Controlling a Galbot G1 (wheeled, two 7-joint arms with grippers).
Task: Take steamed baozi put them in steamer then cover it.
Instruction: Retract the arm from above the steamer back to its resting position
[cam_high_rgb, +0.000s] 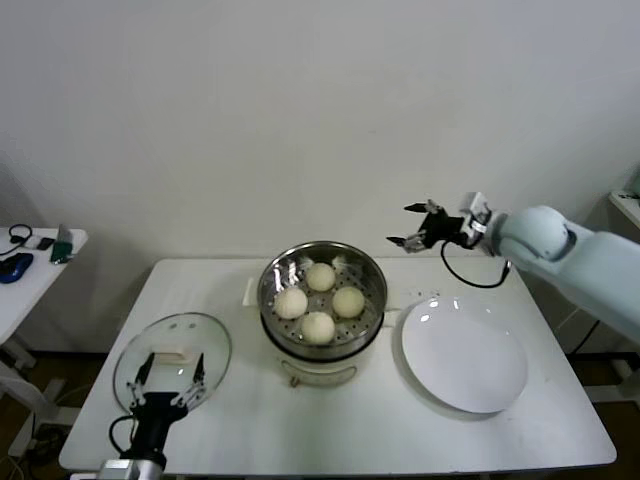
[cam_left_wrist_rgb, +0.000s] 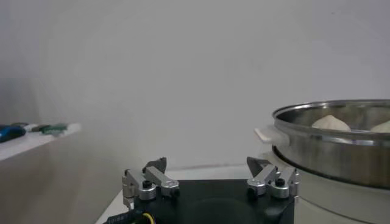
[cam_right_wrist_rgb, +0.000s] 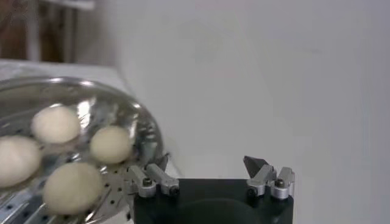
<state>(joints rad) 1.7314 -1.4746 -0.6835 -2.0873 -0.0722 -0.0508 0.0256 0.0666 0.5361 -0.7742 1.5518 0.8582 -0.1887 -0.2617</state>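
Four cream-white round dough buns (cam_high_rgb: 319, 302) sit in the shiny round steel steamer (cam_high_rgb: 322, 263).
Round clear glass lid (cam_high_rgb: 172, 357) lies aside; left gripper (cam_high_rgb: 170, 377) above it and raised right gripper (cam_high_rgb: 416, 225) spread wide, empty.

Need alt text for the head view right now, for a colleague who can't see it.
Four baozi sit in the uncovered steamer at the middle of a white table. The glass cover lies to its left under the open left hand; an empty white plate lies to its right, with the open right hand raised behind.

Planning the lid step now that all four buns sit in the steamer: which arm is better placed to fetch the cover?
Left. Its open pincer hovers right over the cover; the right pincer, open, hangs beyond the steamer.
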